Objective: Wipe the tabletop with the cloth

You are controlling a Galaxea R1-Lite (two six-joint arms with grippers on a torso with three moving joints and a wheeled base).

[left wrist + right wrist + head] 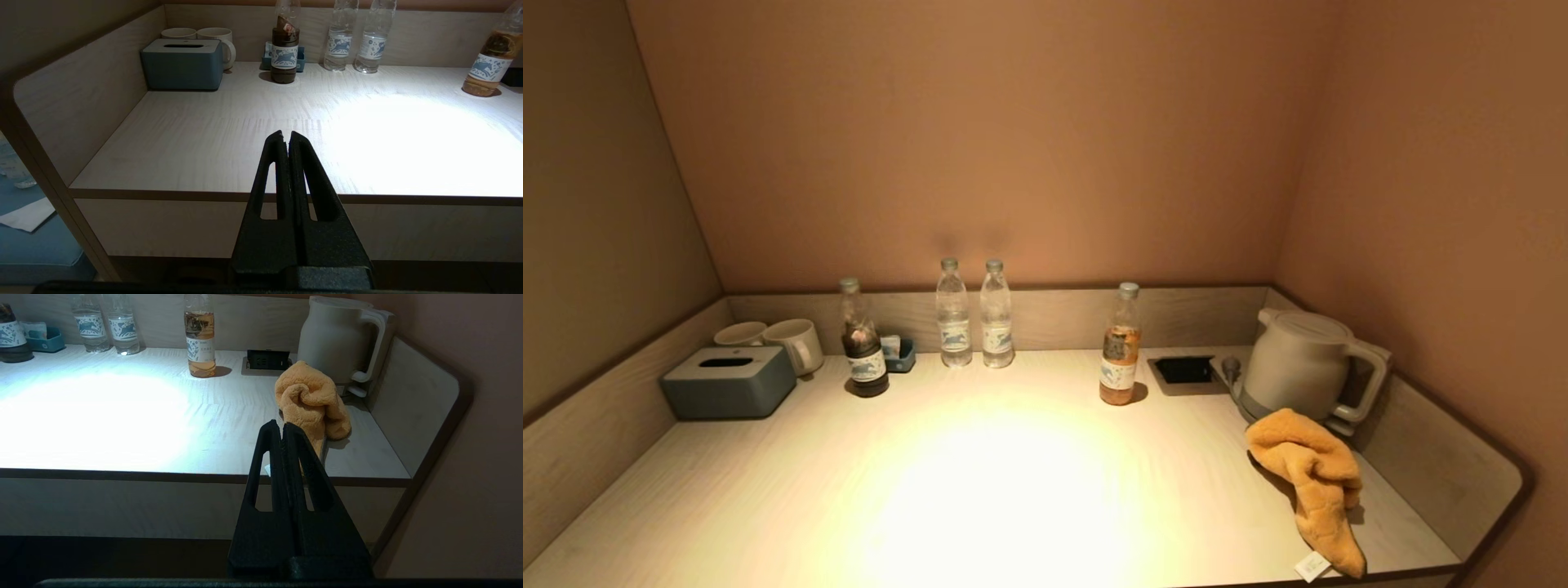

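An orange cloth (1311, 482) lies crumpled at the right front of the pale wooden tabletop (980, 490), just in front of the kettle. It also shows in the right wrist view (308, 400). My right gripper (282, 425) is shut and empty, held off the table's front edge, short of the cloth. My left gripper (285, 134) is shut and empty, off the front edge on the left side. Neither gripper shows in the head view.
A white kettle (1298, 363) stands at the back right beside a recessed socket (1184, 370). Several bottles line the back: a dark one (864, 351), two clear ones (974, 314), an amber one (1119, 347). A tissue box (729, 381) and two mugs (772, 336) sit at the back left.
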